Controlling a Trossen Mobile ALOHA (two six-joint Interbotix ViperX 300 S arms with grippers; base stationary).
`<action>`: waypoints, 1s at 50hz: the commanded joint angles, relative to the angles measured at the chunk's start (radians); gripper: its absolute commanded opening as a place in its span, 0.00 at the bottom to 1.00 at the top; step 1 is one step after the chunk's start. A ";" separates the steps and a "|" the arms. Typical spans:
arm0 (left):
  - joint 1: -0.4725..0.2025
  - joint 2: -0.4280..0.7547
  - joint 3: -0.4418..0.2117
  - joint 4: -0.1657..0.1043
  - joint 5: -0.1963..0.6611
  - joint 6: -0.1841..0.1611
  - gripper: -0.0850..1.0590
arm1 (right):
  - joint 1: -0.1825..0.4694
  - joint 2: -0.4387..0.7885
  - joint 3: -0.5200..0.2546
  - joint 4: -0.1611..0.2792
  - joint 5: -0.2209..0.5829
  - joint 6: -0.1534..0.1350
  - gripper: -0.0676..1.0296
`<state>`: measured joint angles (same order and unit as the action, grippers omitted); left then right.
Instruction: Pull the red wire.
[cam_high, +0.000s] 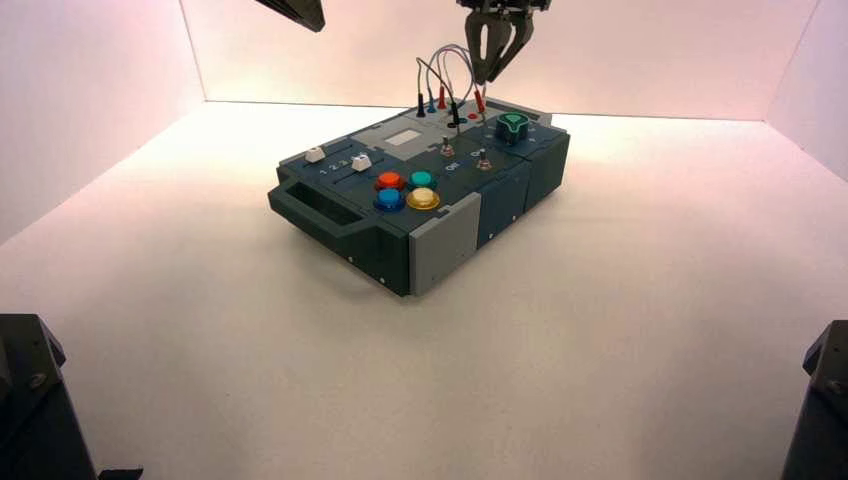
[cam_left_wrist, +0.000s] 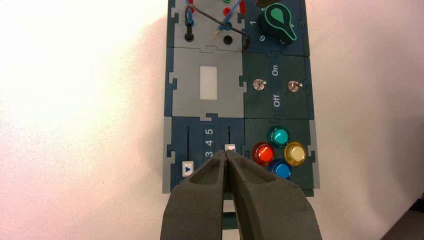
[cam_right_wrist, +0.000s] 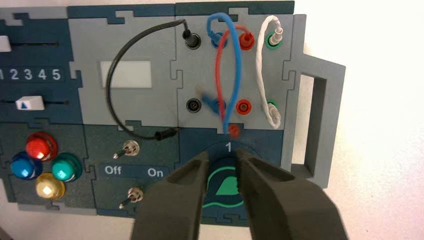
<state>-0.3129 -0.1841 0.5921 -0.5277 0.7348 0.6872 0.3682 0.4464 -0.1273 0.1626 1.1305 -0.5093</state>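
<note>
Near the green knob, the released right claw, swinging, could snag the red wire; left of the knob, the left claw idles clenched

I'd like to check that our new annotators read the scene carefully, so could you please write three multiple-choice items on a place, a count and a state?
1. Where is the right tool?
A) Over the near handle
B) Above the wires' end of the box
C) Beside the yellow button

2. How many round buttons are there?
A) Three
B) Five
C) Four

3. How is the red wire connected?
A) One end in, one end out
B) Both ends in
C) Both ends out

Key:
1 B: the high view shows it over that end, with the left tool off to its left.
2 C: one each of red, blue, green and yellow.
3 A: one plug sits in a red socket, while the other is away from the empty red one.
</note>
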 joint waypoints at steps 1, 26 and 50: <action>0.005 -0.014 -0.026 -0.002 -0.009 0.005 0.05 | 0.002 -0.084 0.002 0.006 0.000 0.008 0.38; 0.003 0.008 -0.021 -0.002 -0.054 0.006 0.05 | -0.003 -0.281 0.230 0.008 -0.167 0.043 0.38; 0.003 0.034 -0.005 -0.011 -0.114 0.005 0.05 | -0.009 -0.402 0.434 0.005 -0.255 0.046 0.37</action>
<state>-0.3114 -0.1381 0.5998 -0.5354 0.6305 0.6888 0.3651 0.0982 0.3083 0.1657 0.8943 -0.4679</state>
